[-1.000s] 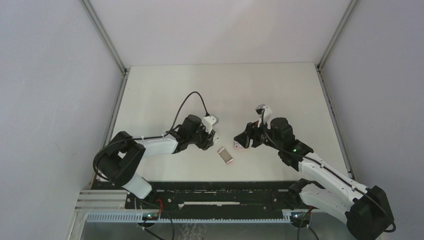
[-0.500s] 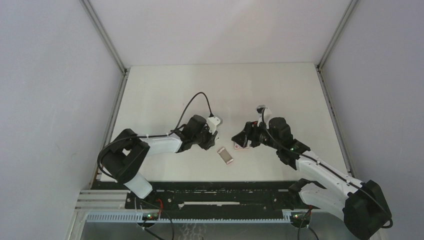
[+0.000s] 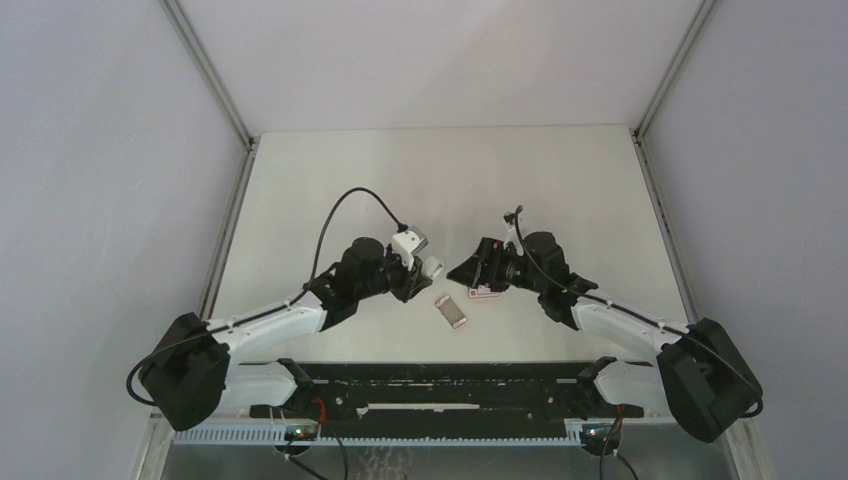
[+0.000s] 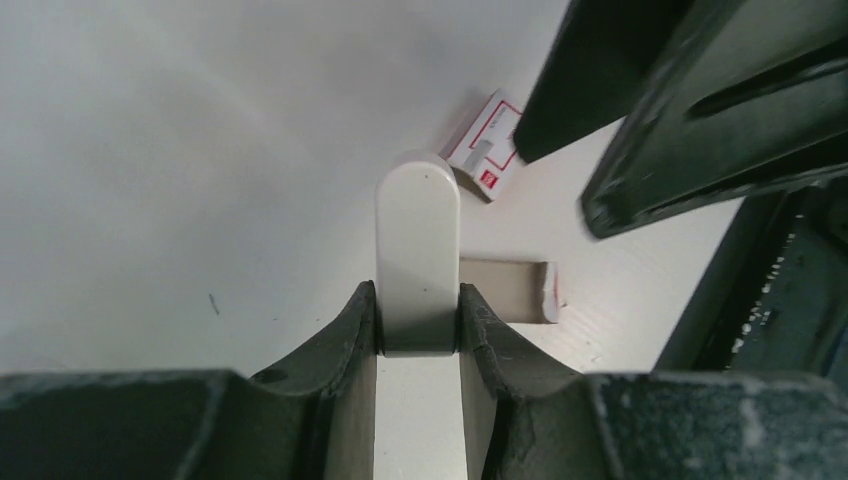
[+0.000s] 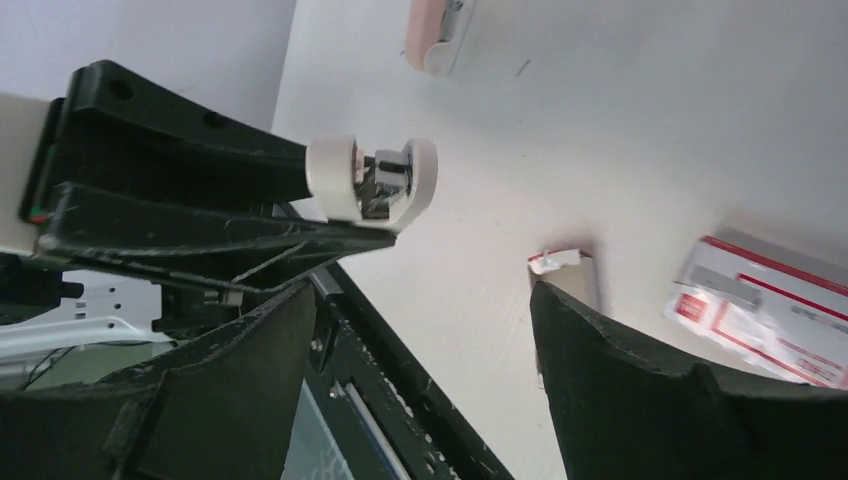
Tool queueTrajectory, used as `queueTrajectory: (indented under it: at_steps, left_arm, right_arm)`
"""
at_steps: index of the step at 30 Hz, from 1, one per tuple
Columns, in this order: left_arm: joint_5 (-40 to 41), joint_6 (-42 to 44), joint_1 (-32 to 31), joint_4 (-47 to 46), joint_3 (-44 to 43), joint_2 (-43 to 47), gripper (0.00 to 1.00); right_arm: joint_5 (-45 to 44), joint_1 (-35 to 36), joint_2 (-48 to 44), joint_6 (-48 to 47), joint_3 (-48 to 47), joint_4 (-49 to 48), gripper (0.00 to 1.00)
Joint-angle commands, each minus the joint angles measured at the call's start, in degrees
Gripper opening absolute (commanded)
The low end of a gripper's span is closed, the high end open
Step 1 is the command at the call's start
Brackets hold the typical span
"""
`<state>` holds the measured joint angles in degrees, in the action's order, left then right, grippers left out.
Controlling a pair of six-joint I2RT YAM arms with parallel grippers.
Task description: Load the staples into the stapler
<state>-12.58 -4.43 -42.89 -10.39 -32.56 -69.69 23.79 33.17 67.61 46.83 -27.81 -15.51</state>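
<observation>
- Top external view: the surface (image 3: 400,180) bears the red-and-white staple carton (image 3: 482,292), the landmark here.
- Right tool (image 5: 420,300), jaws spread and empty, hovers just left of the carton.
- Left tool (image 4: 418,300), farther left of the carton and raised, clamps the white stapler (image 4: 418,230).
- Staples: no strip shows outside the carton; loading judged not yet begun.

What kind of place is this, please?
Probably a robot test cell in a laboratory. A white table is closed in by plain grey walls with metal rails, and a left arm and a right arm are bolted at its near edge.
</observation>
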Motion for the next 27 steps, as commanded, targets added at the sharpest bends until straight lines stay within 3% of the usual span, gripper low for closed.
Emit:
queueTrajectory:
  at_steps: [1, 13, 15, 16, 17, 20, 27]
  left_arm:
    - [-3.05, -2.95, -1.64, -1.93, 0.56, 2.91, 0.0]
    - [-2.1, -3.22, -3.76, -0.77, 0.49, 6.28, 0.0]
    - [-1.42, -3.21, -3.86, -0.69, 0.52, 6.49, 0.0]
    - [-0.92, -3.18, -3.86, -0.57, 0.54, 6.58, 0.0]
    - [-0.52, -3.21, -3.86, -0.46, 0.56, 6.73, 0.0]
    - [0.7, -3.21, -3.86, -0.16, 0.64, 7.18, 0.0]
    - [1.47, -3.06, -3.86, 0.61, 0.62, 7.56, 0.0]
  right_arm:
    - [1.79, 2.28, 4.14, 4.18, -3.99, -7.47, 0.79]
    - [-1.01, 4.29, 9.39, 4.84, -9.8, -4.71, 0.8]
    - [-0.42, 4.82, 10.08, 4.85, -10.69, -4.59, 0.69]
    - [-0.14, 5.07, 10.28, 4.77, -10.97, -4.43, 0.59]
    - [-0.06, 5.37, 10.38, 4.72, -11.05, -4.39, 0.48]
    - [-0.15, 5.52, 10.35, 4.68, -11.07, -3.58, 0.02]
    - [-0.73, 5.43, 9.35, 3.47, -11.04, -3.43, 0.0]
